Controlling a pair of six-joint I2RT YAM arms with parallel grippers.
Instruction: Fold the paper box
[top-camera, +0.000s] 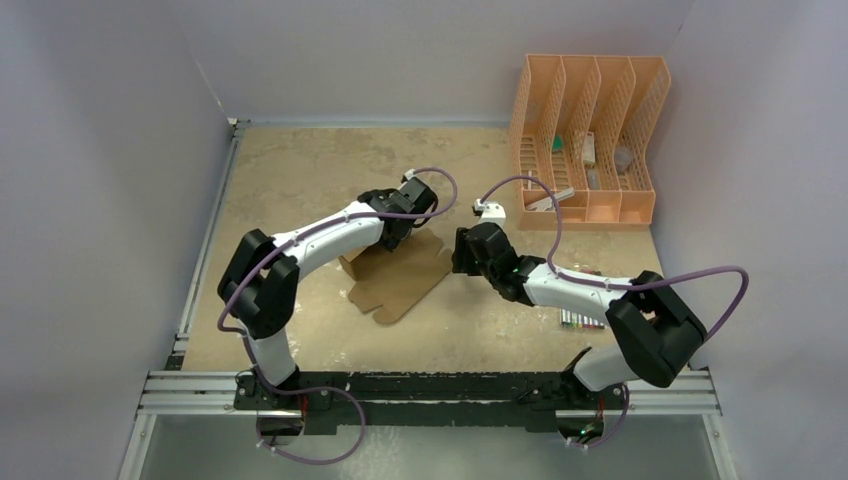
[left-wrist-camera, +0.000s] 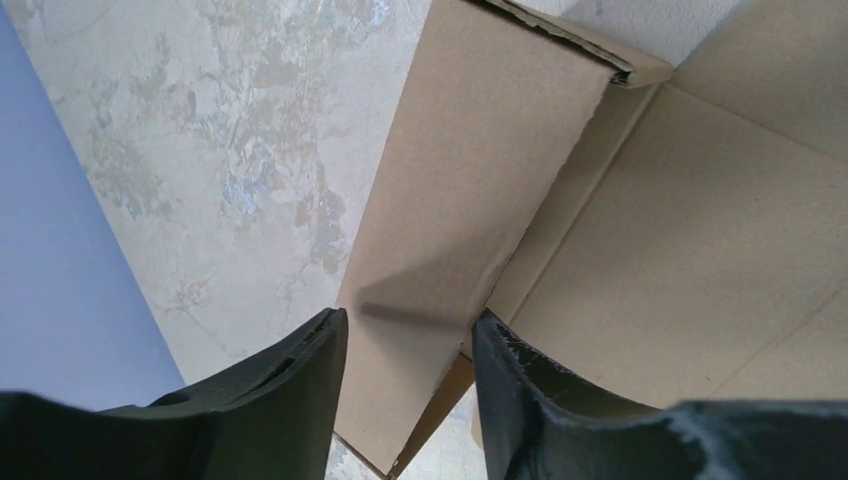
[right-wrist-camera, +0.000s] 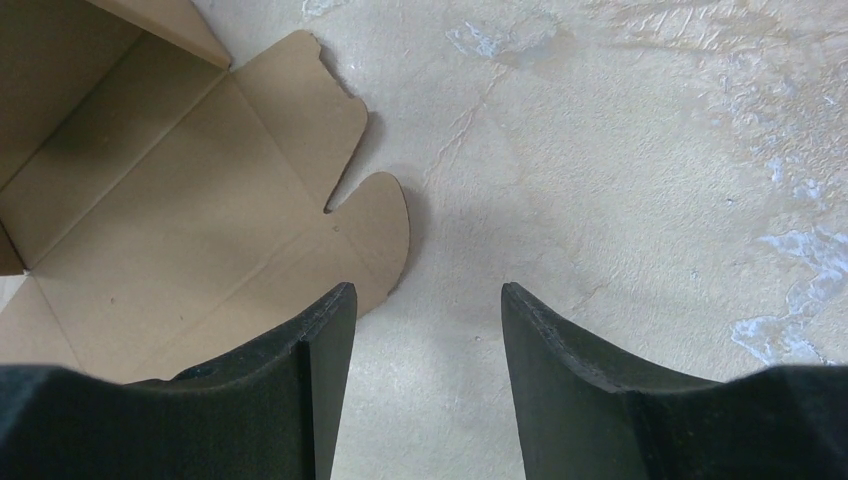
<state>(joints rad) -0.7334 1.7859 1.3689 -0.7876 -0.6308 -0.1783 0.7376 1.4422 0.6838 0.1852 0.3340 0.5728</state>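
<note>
The flat brown die-cut cardboard box (top-camera: 405, 278) lies on the mottled beige tabletop (top-camera: 300, 170) between the two arms, with one side panel (left-wrist-camera: 470, 150) raised. The left pincer (left-wrist-camera: 410, 325) hangs over that panel with its fingers apart and the panel showing in the gap; whether they touch it I cannot tell. The right pincer (right-wrist-camera: 428, 295), also spread and holding nothing, is over bare tabletop just beside the box's rounded tab (right-wrist-camera: 385, 215).

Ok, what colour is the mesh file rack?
The mesh plastic file rack is pale orange; top external view.
</note>
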